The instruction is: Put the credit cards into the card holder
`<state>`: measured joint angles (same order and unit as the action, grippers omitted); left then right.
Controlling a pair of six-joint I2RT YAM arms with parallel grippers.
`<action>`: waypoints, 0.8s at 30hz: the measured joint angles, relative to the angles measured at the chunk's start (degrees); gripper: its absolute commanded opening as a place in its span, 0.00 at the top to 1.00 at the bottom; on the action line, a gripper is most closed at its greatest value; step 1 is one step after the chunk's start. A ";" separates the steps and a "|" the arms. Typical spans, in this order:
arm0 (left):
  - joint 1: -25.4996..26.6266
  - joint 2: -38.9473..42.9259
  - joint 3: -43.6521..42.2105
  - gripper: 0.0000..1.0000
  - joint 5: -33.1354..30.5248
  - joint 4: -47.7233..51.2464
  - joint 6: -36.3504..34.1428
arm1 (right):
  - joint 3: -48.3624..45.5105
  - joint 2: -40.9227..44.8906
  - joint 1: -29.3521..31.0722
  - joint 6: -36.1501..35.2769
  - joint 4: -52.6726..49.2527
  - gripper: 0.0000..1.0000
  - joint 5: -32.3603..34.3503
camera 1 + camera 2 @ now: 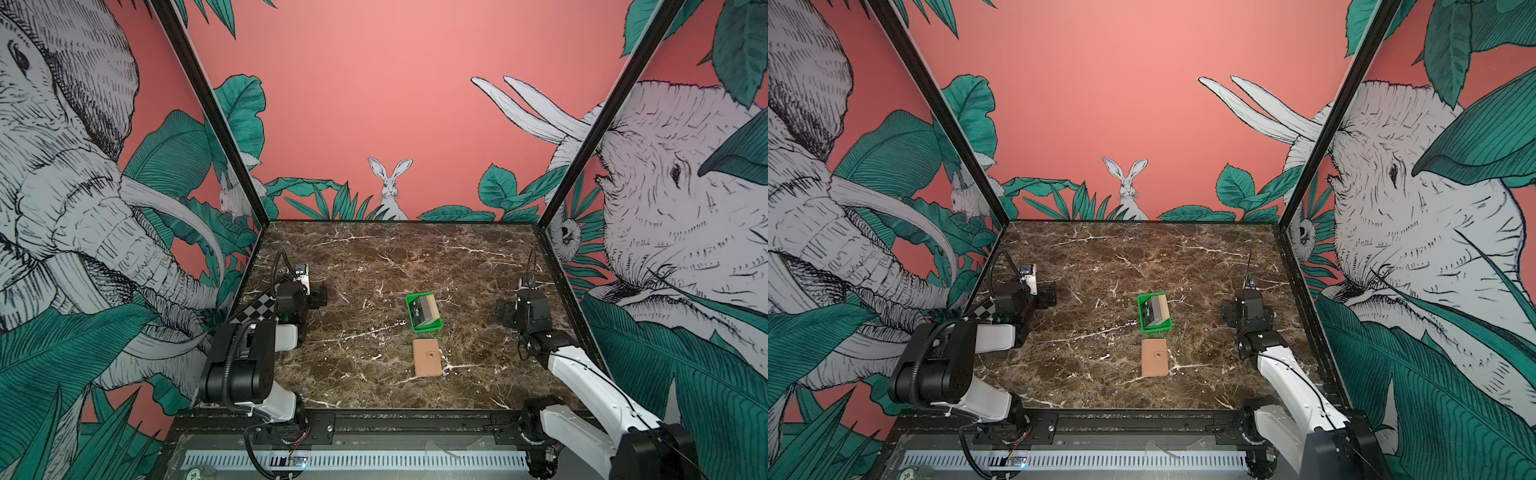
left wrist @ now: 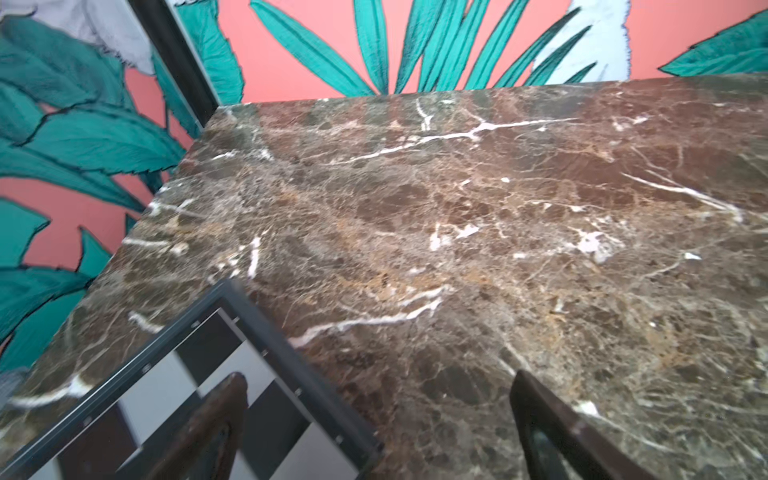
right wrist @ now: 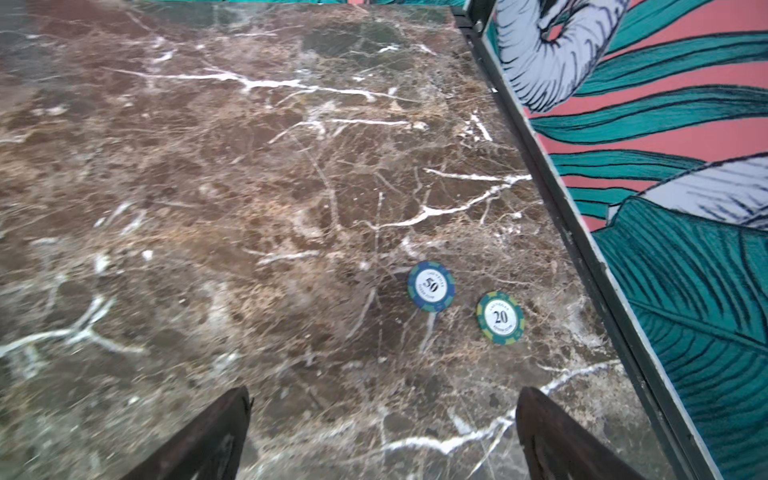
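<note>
**Both claws wide apart, cards in the tray, card holder shut on the counter**

Around us stand pink walls (image 1: 395, 83) painted with elephants, green leaves and a rabbit, closing the cell on three sides. The floor of the cell is a dark brown marble counter (image 1: 374, 257) with white veins.

The two arms are folded back at the sides. The left claw (image 2: 376, 432) hangs over the left edge with its fingers spread and nothing between them. It is partly above a black-and-white checkerboard (image 1: 253, 309) that lies against the left wall. The right claw (image 3: 382, 432) hangs near the right edge, fingers likewise spread and empty.

Near the middle of the counter, well apart from both claws, sits a small green tray (image 1: 428, 328), its long axis running from the front edge toward the back wall. The cards (image 1: 422, 309) are packed together in it. The black one with white "VIP" lettering is on the left, a grey one is beside it, and a tan one is on the right.

Just in front of the tray, close but not touching, the tan card holder (image 1: 427, 357) lies flat and closed. Its long side also runs front to back, and its snap tab is toward its right edge.

Two chips lie by the right wall, a blue "50" (image 3: 431, 286) and a green "20" (image 3: 500, 318), near each other but apart.
</note>
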<state>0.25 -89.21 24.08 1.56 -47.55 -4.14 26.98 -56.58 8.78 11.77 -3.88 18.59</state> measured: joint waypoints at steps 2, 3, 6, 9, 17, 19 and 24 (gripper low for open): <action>0.33 -0.44 -0.07 0.01 0.00 0.31 -0.31 | -1.18 -1.81 -1.73 -0.98 4.20 0.02 -0.90; 0.42 -0.70 -0.11 0.01 0.07 -0.50 -0.46 | -1.75 -3.13 -2.64 -1.42 6.67 0.02 -1.60; 0.48 -0.90 -0.13 0.01 0.04 -1.81 -0.76 | -2.73 -5.64 -3.98 -2.23 10.60 0.02 -2.78; 0.63 -0.90 -0.11 0.01 -0.15 -2.05 -1.03 | -3.23 -12.33 -5.46 -3.19 20.35 0.02 -4.50; 0.74 -0.90 -0.11 0.01 -0.35 -1.84 -1.09 | -4.11 -22.29 -7.89 -6.45 35.65 0.02 -7.61; 0.74 -0.90 -0.11 0.01 -0.37 -1.84 -1.09 | -4.59 -23.21 -8.20 -6.93 40.00 0.02 -8.13; 0.74 -0.90 -0.11 0.01 -0.39 -1.84 -1.25 | -6.95 -29.42 -8.94 -7.56 51.19 0.02 -10.56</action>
<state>0.99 -90.11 23.97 1.17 -49.39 -5.39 20.03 -86.00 -0.16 4.21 47.31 8.03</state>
